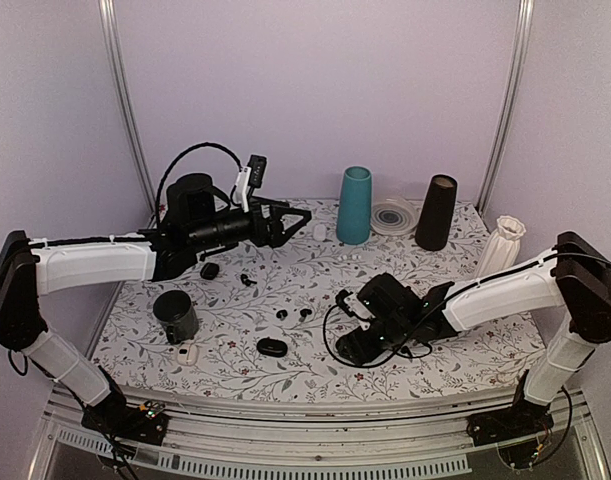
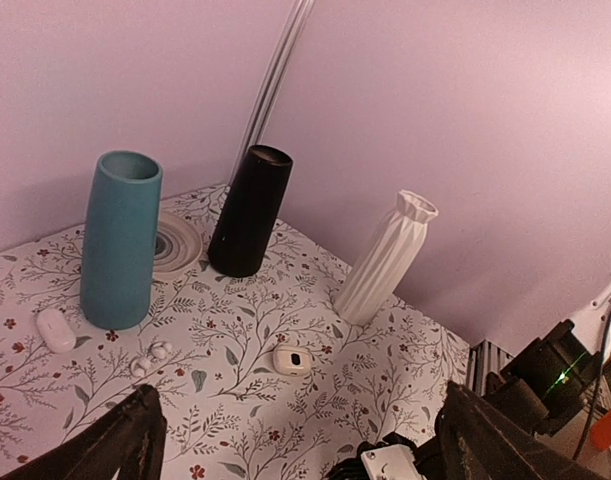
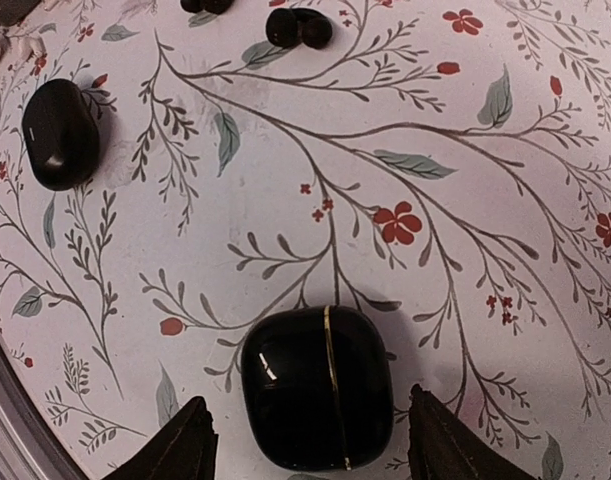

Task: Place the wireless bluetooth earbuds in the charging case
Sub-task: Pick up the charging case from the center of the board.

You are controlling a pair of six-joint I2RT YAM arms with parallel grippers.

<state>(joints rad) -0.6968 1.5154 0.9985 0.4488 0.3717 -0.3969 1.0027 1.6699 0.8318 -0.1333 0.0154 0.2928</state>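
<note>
The right end effector (image 3: 308,398) sits low over the table (image 1: 235,372) with its two dark fingers spread, one on either side of a black charging case (image 3: 318,388). A sliver of cloth shows between each finger and the case's flanks, so the case looks straddled rather than pinched. The fingertips run off the lower edge of the wrist view, though, so contact there cannot be ruled out.

The case is a glossy, rounded-square pebble with its lid shut. A thin gold seam runs straight away from the wrist, in line with the fingers, so the jaws would close across the seam.

The wireless bluetooth earbuds (image 3: 298,27) are two small shiny black buds lying close side by side on the cloth. They rest straight ahead of that case and well beyond it, near the top edge of the wrist view. A second black case (image 3: 60,133), a longer oval, lies off to their left.

The right arm is plainly the nearer. The left end effector (image 2: 297,392) hangs spread wide and empty above the far part of the table, facing a teal vase (image 2: 120,240), a black vase (image 2: 247,212) and a white ribbed vase (image 2: 387,260).

The cloth is matt, printed with twigs and red flowers, and hard plastic may well slide on it
</note>
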